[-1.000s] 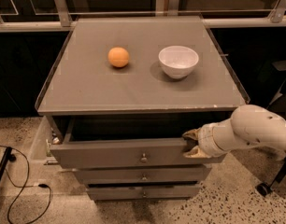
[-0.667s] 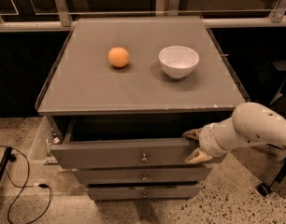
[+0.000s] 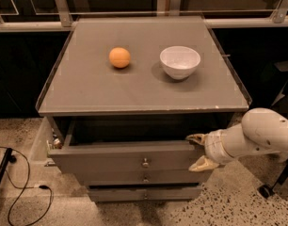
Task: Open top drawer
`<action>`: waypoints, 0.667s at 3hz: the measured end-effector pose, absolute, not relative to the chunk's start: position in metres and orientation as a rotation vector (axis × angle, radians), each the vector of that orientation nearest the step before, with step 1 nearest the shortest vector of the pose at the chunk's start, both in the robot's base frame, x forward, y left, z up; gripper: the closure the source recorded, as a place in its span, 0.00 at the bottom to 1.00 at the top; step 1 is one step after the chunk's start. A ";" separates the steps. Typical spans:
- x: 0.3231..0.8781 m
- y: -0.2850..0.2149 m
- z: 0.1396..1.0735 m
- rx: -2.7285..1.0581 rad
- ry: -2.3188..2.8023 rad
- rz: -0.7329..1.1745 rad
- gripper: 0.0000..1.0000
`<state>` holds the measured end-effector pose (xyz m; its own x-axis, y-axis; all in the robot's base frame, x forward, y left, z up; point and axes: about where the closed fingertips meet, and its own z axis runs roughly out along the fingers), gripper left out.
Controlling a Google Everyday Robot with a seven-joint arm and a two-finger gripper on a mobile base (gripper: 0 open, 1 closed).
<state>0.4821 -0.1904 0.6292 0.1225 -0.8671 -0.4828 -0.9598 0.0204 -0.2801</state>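
The top drawer [image 3: 111, 158] is the widest grey drawer, with a flat front panel and a small round metal knob [image 3: 145, 162] at its centre. It stands pulled partly out from under the cabinet top, and its dark inside shows. My gripper [image 3: 196, 150] is at the right end of the drawer front. Its two tan fingers [image 3: 196, 138] are spread, one above and one below the front's top right corner. The white arm reaches in from the right.
An orange [image 3: 119, 57] and a white bowl [image 3: 180, 61] sit on the grey cabinet top [image 3: 87, 93]. Two narrower drawer fronts [image 3: 145, 178] lie below the top drawer. A black cable [image 3: 21, 192] lies on the speckled floor at the left. A railing runs behind the cabinet.
The top drawer has come out a little farther toward the camera. The gripper has stayed at the drawer's right end and moved with it.
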 end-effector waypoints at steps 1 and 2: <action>0.476 -0.192 0.631 -1.863 1.764 0.225 0.67; 0.476 -0.192 0.634 -1.864 1.763 0.226 0.91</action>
